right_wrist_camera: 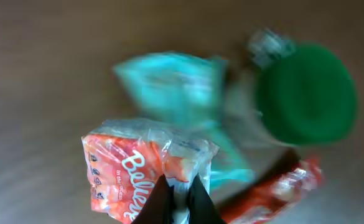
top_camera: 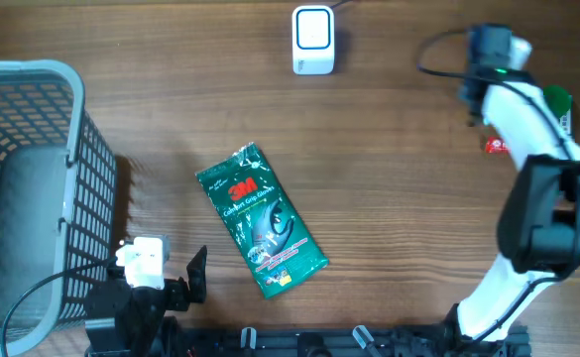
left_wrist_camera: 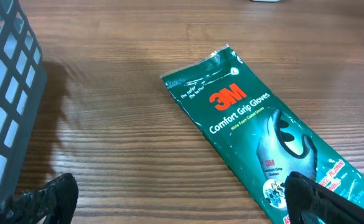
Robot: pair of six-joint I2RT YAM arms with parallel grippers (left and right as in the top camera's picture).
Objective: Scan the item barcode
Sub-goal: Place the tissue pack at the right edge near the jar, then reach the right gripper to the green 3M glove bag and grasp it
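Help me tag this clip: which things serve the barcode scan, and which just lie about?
Job: scanner; snack pack, held in the right jaws.
Lying about: glove pack; basket; teal packet; green cap; red wrapper.

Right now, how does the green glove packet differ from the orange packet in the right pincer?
The glove packet is dark green with a red logo; the orange packet is orange-red with white writing. The glove packet lies flat on the table, touched by nothing; the orange packet is pinched at its clear edge by the right pincer. Both are printed plastic packets.
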